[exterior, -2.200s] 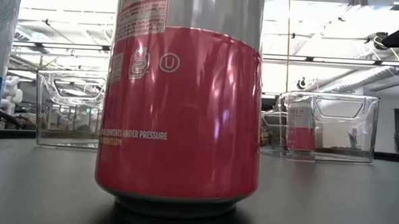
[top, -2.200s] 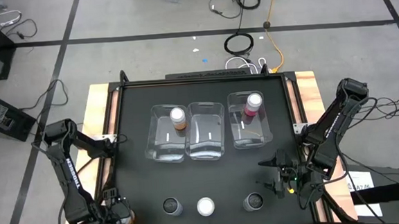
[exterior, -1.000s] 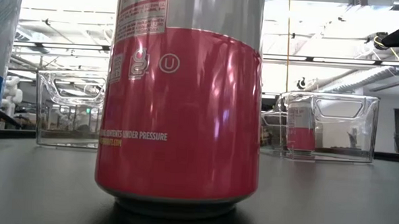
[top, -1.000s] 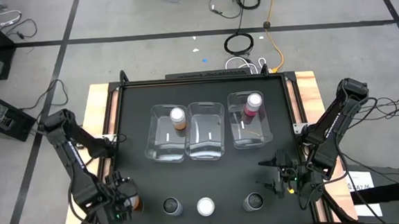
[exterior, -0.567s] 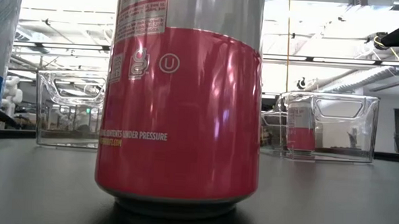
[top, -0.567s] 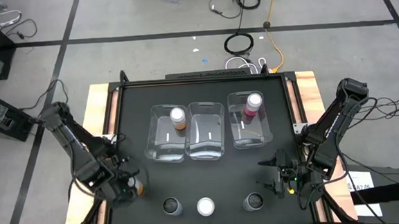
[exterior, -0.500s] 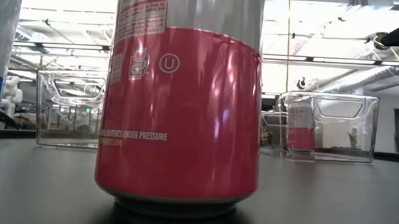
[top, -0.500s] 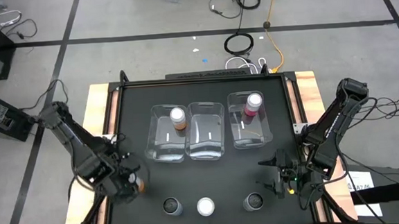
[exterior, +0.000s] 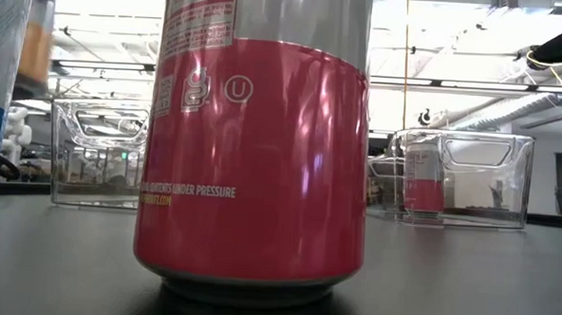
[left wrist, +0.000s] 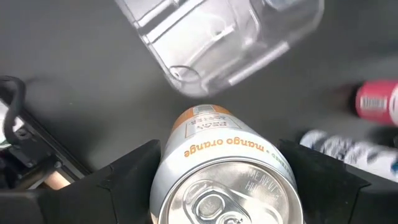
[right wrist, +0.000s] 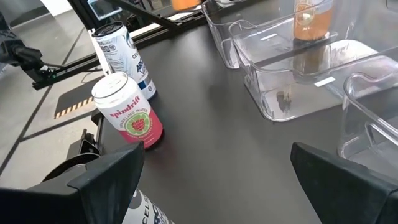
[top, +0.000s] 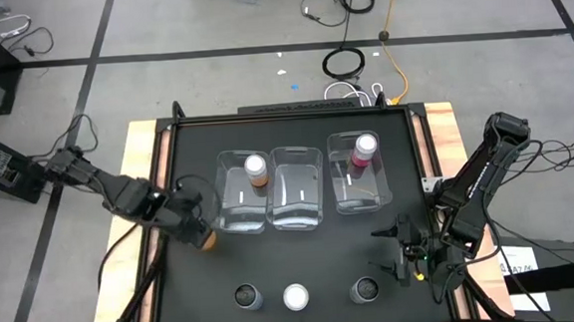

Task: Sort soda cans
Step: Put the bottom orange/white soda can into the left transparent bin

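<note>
High view shows you three clear rectangular plastic bins in a row mid-worktop. The left bin [top: 239,192] contains an orange-bodied can [top: 257,169], the middle bin [top: 297,188] holds no can, and the right bin [top: 359,174] contains a pink can [top: 365,148]. Your left gripper [top: 199,229], beside the left bin, is clamped around a second orange can labelled "mango orange" [left wrist: 221,165]. Three cans stand along the worktop's near edge: grey-topped [top: 247,297], pale-topped [top: 296,298], grey-topped [top: 365,291]. The right gripper [top: 405,255] waits near the right edge, fingers spread wide. The black worktop [top: 302,250] sits on a grey tiled floor [top: 212,81] with cables.
</note>
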`<state>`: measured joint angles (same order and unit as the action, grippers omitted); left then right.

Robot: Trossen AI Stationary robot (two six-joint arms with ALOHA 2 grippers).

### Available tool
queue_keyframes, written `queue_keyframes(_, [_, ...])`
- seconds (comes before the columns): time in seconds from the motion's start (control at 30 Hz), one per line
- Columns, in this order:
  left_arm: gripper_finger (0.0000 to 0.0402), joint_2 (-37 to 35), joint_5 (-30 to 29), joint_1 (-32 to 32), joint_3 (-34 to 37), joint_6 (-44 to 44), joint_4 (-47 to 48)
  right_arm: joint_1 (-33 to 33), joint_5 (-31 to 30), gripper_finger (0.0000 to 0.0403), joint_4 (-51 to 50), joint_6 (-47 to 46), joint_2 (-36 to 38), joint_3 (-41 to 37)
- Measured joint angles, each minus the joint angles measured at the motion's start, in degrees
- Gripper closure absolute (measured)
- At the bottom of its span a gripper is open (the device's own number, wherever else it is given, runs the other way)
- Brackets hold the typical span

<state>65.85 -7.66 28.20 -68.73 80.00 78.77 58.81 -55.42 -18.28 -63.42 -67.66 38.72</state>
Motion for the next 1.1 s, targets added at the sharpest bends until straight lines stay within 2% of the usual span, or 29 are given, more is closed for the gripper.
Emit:
queue_keyframes(0.37, [0.0082,-1.1,0.4,-12.7,-0.5,-7.4,-1.3,0.0,0.0,0.0007,0.0,1.7,0.0,0.0])
queue_keyframes(0.63, [0.0082,-1.1,0.1,-14.5,-5.9,-10.0,-3.2,0.0,0.2,0.0007,0.0,3.0,0.0,0.0])
queue_keyframes(0.83, [0.0082,-0.7,-5.6,-16.8,-7.1,-10.6,-3.2,0.0,0.1,0.0007,0.0,3.8,0.0,0.0])
queue_keyframes(1.1, [0.0082,5.4,-6.3,-24.5,-7.1,-20.7,-4.0,0.0,0.0,0.0007,0.0,3.9,0.0,0.0])
